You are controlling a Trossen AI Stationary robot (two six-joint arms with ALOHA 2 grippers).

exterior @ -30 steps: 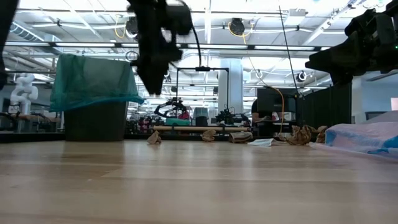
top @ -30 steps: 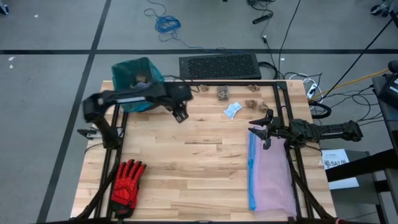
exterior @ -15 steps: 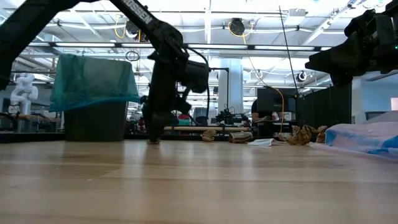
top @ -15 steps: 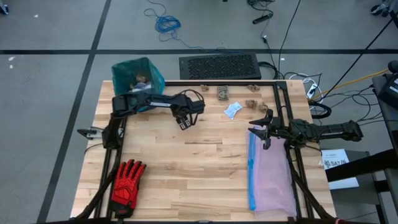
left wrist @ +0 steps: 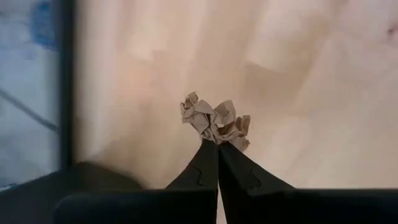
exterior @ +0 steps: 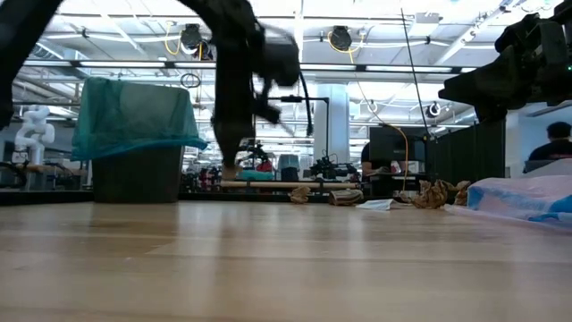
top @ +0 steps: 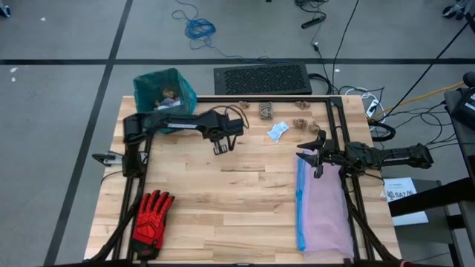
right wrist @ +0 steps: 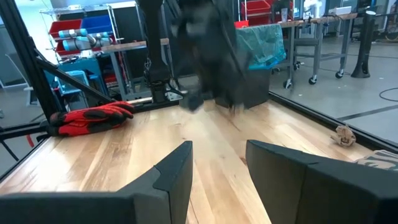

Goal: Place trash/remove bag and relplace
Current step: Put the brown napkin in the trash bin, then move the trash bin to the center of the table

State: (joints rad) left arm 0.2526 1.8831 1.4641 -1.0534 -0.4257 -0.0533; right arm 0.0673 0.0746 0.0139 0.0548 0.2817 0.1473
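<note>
- We note the left gripper (left wrist: 217, 142) is now pinched tight on a crumpled tan paper lump (left wrist: 214, 120), where a second ago its jaws stood open; it is lifted clear of the table (top: 245, 200).
- We judge one piece of trash is picked and ready to carry to the bin.
- The right gripper (top: 313, 153) holds as before, jaws partly open and empty, over the lilac bag (top: 326, 211).
- More paper lumps (top: 266, 110) lie along the far edge.
- The teal-green bag (top: 165, 90) lines the bin at the far left corner.
- A white label (top: 401, 194) beside the table is unreadable to us.
</note>
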